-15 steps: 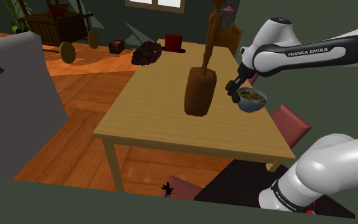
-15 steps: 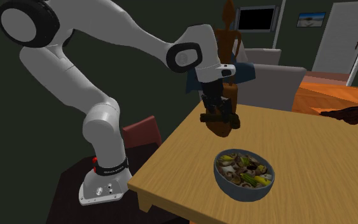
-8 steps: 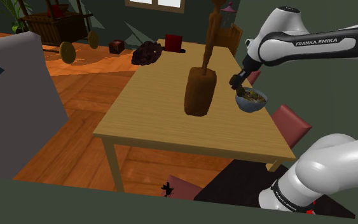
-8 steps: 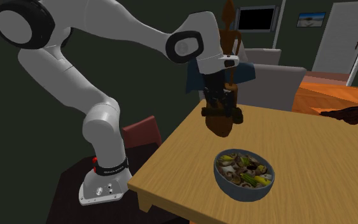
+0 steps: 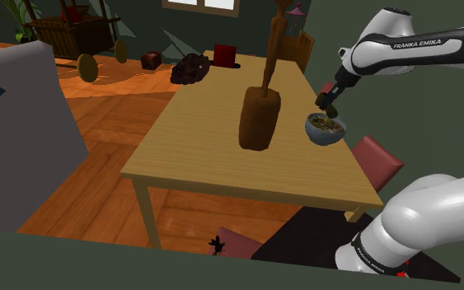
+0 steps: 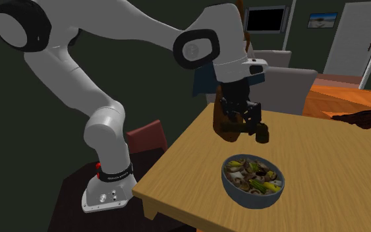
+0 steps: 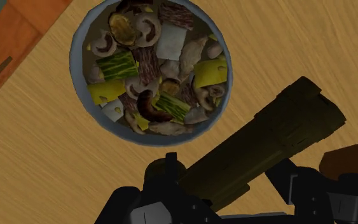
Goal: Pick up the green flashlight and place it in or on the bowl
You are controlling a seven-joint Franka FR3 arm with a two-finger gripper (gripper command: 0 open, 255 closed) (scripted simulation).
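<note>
My black gripper (image 7: 225,181) is shut on a dark olive-green flashlight (image 7: 266,149), which lies crosswise between the fingers and sticks out past them. Beneath it on the wooden table stands a blue-grey bowl (image 7: 77,60) heaped with mushrooms and vegetable pieces. The flashlight's head hangs just beside the bowl's rim. In the shoulder view the gripper (image 5: 330,102) hovers a little above the bowl (image 5: 325,130) near the table's right edge. In the second exterior view the gripper (image 6: 243,126) holds the flashlight (image 6: 261,134) level, above and behind the bowl (image 6: 235,191).
A tall brown block (image 5: 259,119) stands mid-table to the shoulder view's left of the bowl, with a wooden figure (image 5: 278,37) on top of it. A red box (image 5: 224,55) and a dark lump (image 5: 190,68) sit at the far end. A red chair (image 5: 378,161) stands beside the table.
The gripper has carried the flashlight toward the shoulder view's right, from beside the bowl's left rim to just above the bowl. Its grip has stayed the same.
</note>
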